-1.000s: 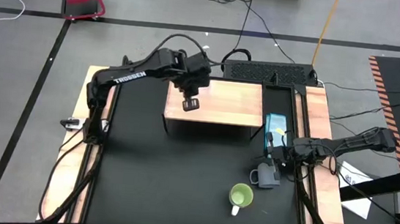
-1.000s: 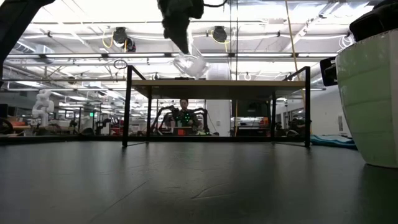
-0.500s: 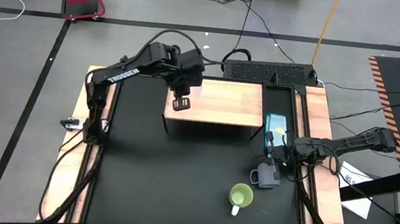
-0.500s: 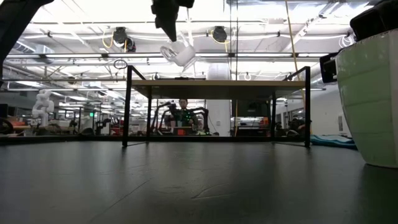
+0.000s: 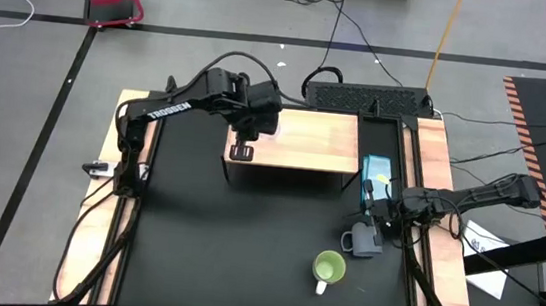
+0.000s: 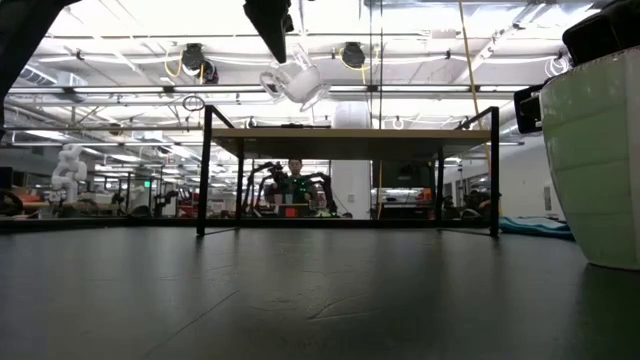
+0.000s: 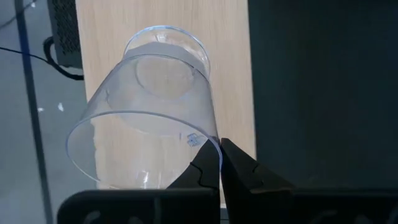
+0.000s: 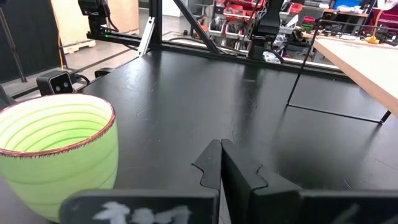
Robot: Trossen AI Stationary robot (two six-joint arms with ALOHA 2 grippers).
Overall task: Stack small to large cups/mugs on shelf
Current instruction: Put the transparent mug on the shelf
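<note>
My left gripper (image 5: 243, 152) is over the left part of the light-wood shelf (image 5: 304, 141), shut on the small clear glass cup (image 7: 149, 106). In the low view the cup (image 6: 293, 82) hangs tilted above the shelf top (image 6: 350, 132). The grey-blue mug (image 5: 365, 240) stands on the black table near the right edge. The lime-green mug (image 5: 329, 269) stands nearer the front, its white handle pointing to the near edge. My right gripper (image 8: 221, 155) is shut and empty, low over the table beside the grey-blue mug, with the lime-green mug (image 8: 56, 149) ahead of it. My left gripper pinches the glass cup's wall at the rim (image 7: 208, 138) between its two fingers, which look to stand one inside and one outside. The fingers come from above, slanting down. The cup is tipped, its base (image 7: 165, 62) pointing away from the gripper, clear of the shelf.
The shelf stands on black legs (image 6: 205, 170) at the table's far middle. A blue packet (image 5: 376, 173) lies on the black table between the shelf and the right side strip. Cables and a black box lie behind the shelf. The black table in front of the shelf is bare.
My left gripper has carried the glass cup toward the table's left along the shelf, then a little toward the near edge. The cup has stayed clear above the shelf and has tipped further onto its side.
</note>
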